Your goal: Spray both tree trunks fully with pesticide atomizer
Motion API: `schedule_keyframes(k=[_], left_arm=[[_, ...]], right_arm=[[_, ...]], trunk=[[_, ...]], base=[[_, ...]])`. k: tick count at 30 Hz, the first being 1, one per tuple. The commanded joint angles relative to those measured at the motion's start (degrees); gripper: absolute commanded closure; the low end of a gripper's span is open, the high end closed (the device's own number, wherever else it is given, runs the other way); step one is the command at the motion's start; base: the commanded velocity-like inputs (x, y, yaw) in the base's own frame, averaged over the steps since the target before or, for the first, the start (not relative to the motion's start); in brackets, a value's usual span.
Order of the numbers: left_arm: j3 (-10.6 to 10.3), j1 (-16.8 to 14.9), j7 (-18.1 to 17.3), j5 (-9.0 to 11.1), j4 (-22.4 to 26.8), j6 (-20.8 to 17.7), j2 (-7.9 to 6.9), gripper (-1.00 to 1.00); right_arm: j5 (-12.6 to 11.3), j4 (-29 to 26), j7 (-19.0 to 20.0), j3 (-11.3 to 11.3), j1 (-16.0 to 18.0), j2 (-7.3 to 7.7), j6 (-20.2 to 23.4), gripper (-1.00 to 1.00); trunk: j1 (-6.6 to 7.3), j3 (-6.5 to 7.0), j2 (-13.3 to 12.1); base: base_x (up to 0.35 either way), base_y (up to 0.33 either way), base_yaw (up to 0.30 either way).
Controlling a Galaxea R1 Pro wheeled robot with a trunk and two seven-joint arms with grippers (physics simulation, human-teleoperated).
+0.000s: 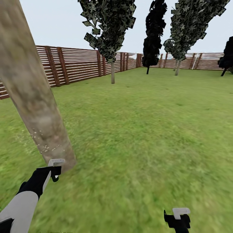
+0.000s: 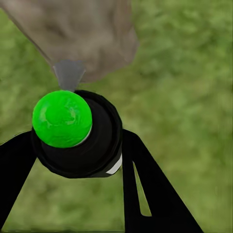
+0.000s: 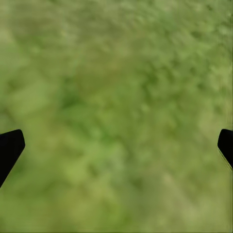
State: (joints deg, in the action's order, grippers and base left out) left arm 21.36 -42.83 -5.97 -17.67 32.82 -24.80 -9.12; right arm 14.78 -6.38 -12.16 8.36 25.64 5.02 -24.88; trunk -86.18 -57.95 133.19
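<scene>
One leaning tree trunk (image 1: 35, 97) fills the head view from 11 down to 8 o'clock, thick, smooth, mottled grey-brown, with a scatter of pale specks low on its bark. Four more trees stand far off along the fence (image 1: 74, 64): a blocky-leaved one (image 1: 110, 29) at 12 o'clock on a pale stem, a second blocky one (image 1: 189, 26) at 1 o'clock, a narrow near-black conifer (image 1: 153, 32) between them, and a dark one cut off at the right edge. The fence is reddish-brown horizontal slats with darker posts. The lawn (image 1: 145, 136) is blurry green grass, soft and patchy.

Two arms are in play. The left tool (image 1: 55, 170) sits at 8 o'clock, just beside the trunk's base. In the left wrist view its black fingers (image 2: 145, 194) are clamped on the pesticide atomizer (image 2: 77, 131): a round black body with a glossy bright green ball cap and a grey cone nozzle (image 2: 68, 74) aimed at the trunk, close to the bark. The right tool (image 1: 177, 220) hangs at 5 o'clock over bare grass, and in its wrist view the black fingertips (image 3: 9, 148) stand wide apart with grass between them
</scene>
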Motion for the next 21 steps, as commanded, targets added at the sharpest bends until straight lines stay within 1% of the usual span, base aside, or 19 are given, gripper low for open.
schedule_keyframes(k=[1, 5, 17, 21], left_arm=[[0.35, -0.06, -0.54, -0.62, 0.11, -0.25, 0.06, 1.00], [0.37, -0.06, -0.54, -0.62, 0.14, -0.25, 0.06, 1.00], [0.35, -0.06, -0.54, -0.62, 0.14, -0.25, 0.06, 1.00], [0.35, -0.06, -0.54, -0.62, 0.14, -0.25, 0.06, 1.00]], right_arm=[[0.60, 0.06, -0.14, 0.43, 0.02, -0.01, -0.17, -1.00], [0.60, 0.06, -0.14, 0.43, 0.02, -0.01, -0.17, -1.00], [0.60, 0.09, -0.14, 0.43, 0.02, -0.01, -0.17, -1.00], [0.60, 0.14, -0.14, 0.43, 0.02, -0.01, -0.16, -1.00]], trunk=[[0.00, -0.05, 0.02], [0.00, -0.05, 0.02], [0.00, -0.05, 0.02], [0.00, -0.05, 0.02]], base=[[0.091, -0.266, 0.276], [0.092, -0.267, 0.240], [0.149, -0.266, 0.013], [0.160, -0.260, 0.226]])
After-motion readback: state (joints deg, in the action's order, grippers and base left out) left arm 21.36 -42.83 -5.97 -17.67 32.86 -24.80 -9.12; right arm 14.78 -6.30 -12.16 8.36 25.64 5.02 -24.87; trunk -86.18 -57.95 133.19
